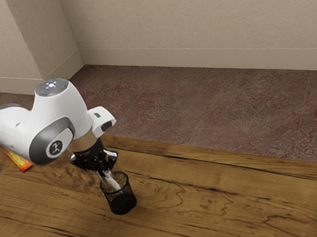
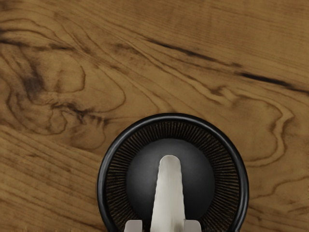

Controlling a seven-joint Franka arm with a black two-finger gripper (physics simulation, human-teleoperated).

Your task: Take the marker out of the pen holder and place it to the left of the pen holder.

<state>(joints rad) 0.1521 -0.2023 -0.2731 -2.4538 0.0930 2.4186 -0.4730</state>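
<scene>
Leaning inside the black mesh pen holder (image 1: pixel 123 203), the marker (image 1: pixel 114 183) is slanting up toward the gripper (image 1: pixel 104 173) in the exterior view, and the arm (image 1: pixel 63 118) is hanging over the wooden table (image 1: pixel 219 205). There, one orange-and-yellow thing (image 1: pixel 20 161) is lying well apart from one holder and one marker, while one arm is carrying one gripper. In the wrist view, two fingers (image 2: pixel 133 226) are standing apart astride the marker, a narrow gap showing beside one, so they are clamping nothing. The step in hand is probably calling for centring on the tilted barrel before closing, since an uneven squeeze is risking a shove against the rim (image 2: pixel 173 116); then for lifting gently until the lower end is clearing it. Here one marker and one holder are appearing.
</scene>
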